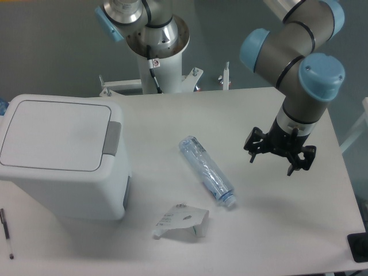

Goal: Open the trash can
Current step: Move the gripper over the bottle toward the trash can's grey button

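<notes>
My gripper (279, 156) hangs spread and empty, well apart from the rigid, likely light trash can (60, 155), whose grey push-tab (112, 138) on its right side is where I would press.

The trash can (60, 155) stands at the left edge of the table (270, 230), its flat lid shut and the grey tab (112, 138) on its right side. A clear bottle (207, 172) lies mid-table beside a crumpled wrapper (181, 221). The gripper (279, 156) hangs near the right edge, its 2 fingers spread apart, holding nothing.
</notes>
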`<move>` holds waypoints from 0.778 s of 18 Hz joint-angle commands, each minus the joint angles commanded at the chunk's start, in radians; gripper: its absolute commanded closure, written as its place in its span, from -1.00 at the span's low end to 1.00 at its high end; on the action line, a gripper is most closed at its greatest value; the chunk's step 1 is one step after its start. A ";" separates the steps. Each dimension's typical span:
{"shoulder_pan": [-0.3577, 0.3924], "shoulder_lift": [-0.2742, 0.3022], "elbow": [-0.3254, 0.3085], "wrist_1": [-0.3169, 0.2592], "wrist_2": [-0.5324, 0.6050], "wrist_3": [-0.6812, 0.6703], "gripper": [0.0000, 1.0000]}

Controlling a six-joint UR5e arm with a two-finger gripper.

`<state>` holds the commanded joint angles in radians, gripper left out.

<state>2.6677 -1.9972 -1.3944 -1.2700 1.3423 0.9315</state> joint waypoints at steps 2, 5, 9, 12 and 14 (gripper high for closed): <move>-0.028 -0.005 0.026 -0.050 0.000 -0.058 -1.00; -0.060 -0.011 0.100 -0.181 -0.002 -0.105 -1.00; -0.094 -0.015 0.169 -0.265 -0.055 -0.180 -1.00; -0.126 -0.015 0.218 -0.290 -0.097 -0.258 -1.00; -0.152 -0.014 0.248 -0.322 -0.126 -0.295 -1.00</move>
<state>2.5159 -2.0111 -1.1460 -1.5921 1.2166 0.6368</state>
